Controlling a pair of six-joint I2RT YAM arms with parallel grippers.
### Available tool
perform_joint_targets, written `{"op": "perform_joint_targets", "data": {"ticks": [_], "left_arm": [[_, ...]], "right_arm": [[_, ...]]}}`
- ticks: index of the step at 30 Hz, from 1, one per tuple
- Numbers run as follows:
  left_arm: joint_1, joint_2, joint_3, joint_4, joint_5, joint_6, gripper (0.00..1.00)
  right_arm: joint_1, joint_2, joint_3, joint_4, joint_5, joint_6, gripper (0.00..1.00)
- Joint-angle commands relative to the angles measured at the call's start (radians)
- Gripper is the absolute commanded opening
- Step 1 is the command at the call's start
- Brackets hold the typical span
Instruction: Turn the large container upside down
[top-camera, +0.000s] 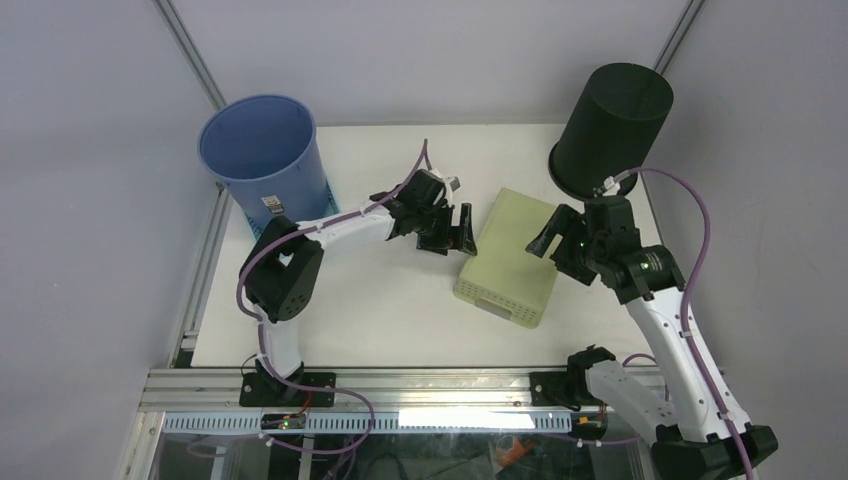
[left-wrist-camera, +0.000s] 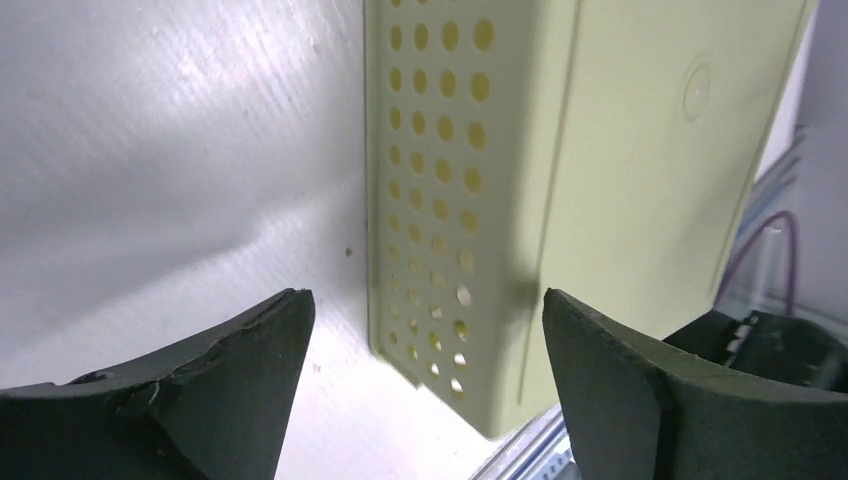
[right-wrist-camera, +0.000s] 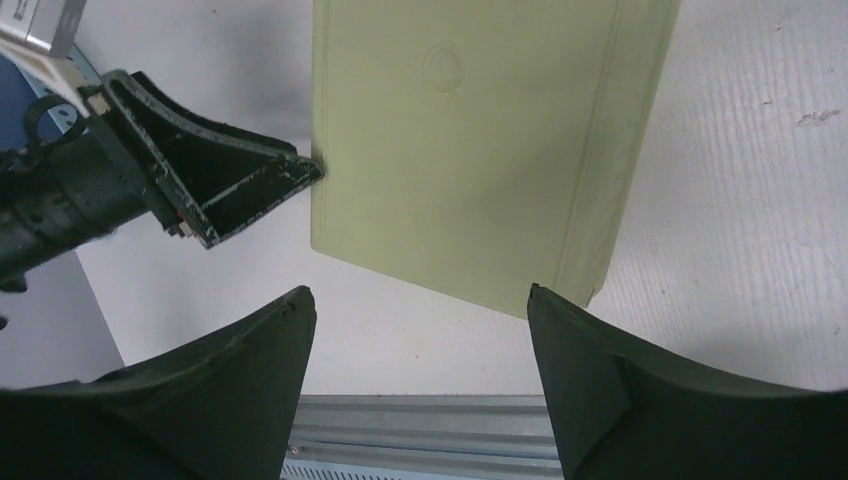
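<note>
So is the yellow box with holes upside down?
Yes, upside down. The pale yellow perforated container lies with its flat closed base facing up, the round mould mark showing on it, and no opening is visible.

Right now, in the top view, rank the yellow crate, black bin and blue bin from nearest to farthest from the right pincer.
1. Yellow crate, table centre, just beneath the right pincer.
2. Black bin, far right.
3. Blue bin, far left.

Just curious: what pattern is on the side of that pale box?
The box has rows of small round holes there, clearest in the left wrist view.
</note>
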Motion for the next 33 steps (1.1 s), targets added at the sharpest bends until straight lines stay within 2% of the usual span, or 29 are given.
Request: {"op": "perform_joint_targets", "data": {"ticks": [1, 4, 8, 11, 17, 22, 24, 27, 30, 33], "left_arm": [[-0.013, -0.157, 0.081, -0.198, -0.268, 0.159, 0.88], [0.026, -0.235, 0.132, -0.269, -0.349, 0.182, 0.90], [0.144, -0.358, 0.121, -0.293, -0.301, 0.140, 0.91], [0.200, -0.452, 0.094, -0.306, -0.340, 0.108, 0.93], [0.212, -0.563, 0.028, -0.316, -0.395, 0.081, 0.94], [0.213, -0.605, -0.004, -0.314, -0.414, 0.069, 0.95], [0.212, -0.601, -0.001, -0.315, -0.393, 0.081, 0.94], [0.212, -0.596, 0.002, -0.316, -0.369, 0.090, 0.95], [0.212, -0.588, 0.006, -0.316, -0.346, 0.095, 0.95], [0.212, -0.570, 0.018, -0.316, -0.311, 0.098, 0.94]], "right_arm": [[0.000, 0.052, 0.017, 0.127, -0.031, 0.017, 0.80], [0.052, 0.119, 0.018, 0.228, -0.058, 0.049, 0.79], [0.226, 0.292, 0.109, 0.271, 0.105, 0.093, 0.80], [0.302, 0.462, 0.201, 0.324, 0.116, 0.104, 0.80], [0.311, 0.702, 0.293, 0.463, 0.123, 0.221, 0.81], [0.300, 0.927, 0.452, 0.315, 0.186, 0.207, 0.82], [0.263, 0.940, 0.425, 0.269, 0.199, 0.211, 0.82], [0.181, 0.848, 0.281, 0.297, 0.173, 0.188, 0.82], [0.098, 0.716, 0.164, 0.281, 0.186, 0.069, 0.82], [0.045, 0.600, 0.113, 0.217, 0.239, -0.042, 0.82]]}}
